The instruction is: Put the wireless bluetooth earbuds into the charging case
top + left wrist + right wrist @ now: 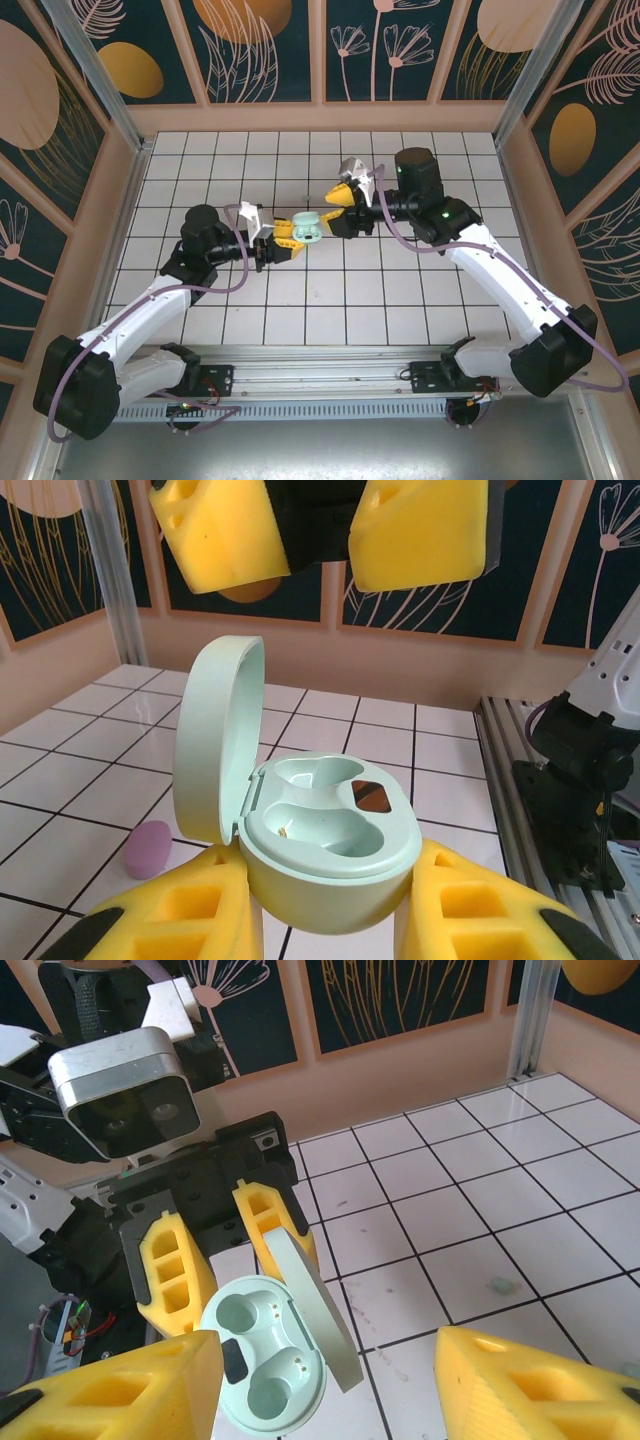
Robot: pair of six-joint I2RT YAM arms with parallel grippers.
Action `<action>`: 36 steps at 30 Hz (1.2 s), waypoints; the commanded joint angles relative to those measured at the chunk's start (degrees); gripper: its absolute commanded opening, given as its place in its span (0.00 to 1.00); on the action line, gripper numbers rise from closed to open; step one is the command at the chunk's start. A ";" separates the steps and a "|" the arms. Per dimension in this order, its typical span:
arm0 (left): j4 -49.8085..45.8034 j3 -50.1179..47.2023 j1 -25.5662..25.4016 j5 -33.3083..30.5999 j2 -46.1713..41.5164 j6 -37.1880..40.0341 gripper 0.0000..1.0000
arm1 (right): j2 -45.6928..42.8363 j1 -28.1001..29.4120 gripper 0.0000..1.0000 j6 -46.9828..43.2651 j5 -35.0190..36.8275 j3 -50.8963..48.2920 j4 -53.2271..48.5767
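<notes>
The mint charging case (330,830) is held off the tiles with my left gripper (330,905) shut on its base, lid (215,735) hinged up. Both wells look empty. In the top view the case (308,228) sits at the tips of the left gripper (292,242), near the table's middle. My right gripper (330,1380) hovers just over the case (265,1365), open with nothing between its yellow fingers (420,530). From above, the right gripper (338,207) is right beside the case. A mint earbud (497,1285) lies on a tile. A pink-lilac oval object lies on the tiles beyond the case.
The white tiled floor (400,290) is ringed by low wooden walls (135,200). A metal rail (497,770) runs along the near edge by the arm bases. The left wrist's camera block (125,1090) sits close behind the case.
</notes>
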 commanded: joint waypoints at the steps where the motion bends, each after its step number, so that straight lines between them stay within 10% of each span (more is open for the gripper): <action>1: 1.27 -0.34 -0.17 -0.54 -0.29 -1.04 0.04 | -1.66 -0.76 0.58 -0.35 -0.01 -0.95 1.03; 11: 1.03 -0.88 -0.15 -2.31 -1.18 -1.47 0.04 | 2.69 -6.89 0.57 16.51 15.20 1.58 4.88; 36: -1.44 -2.30 -0.12 -5.15 -4.55 -0.47 0.05 | 60.21 -1.47 0.37 54.71 30.05 43.82 -10.31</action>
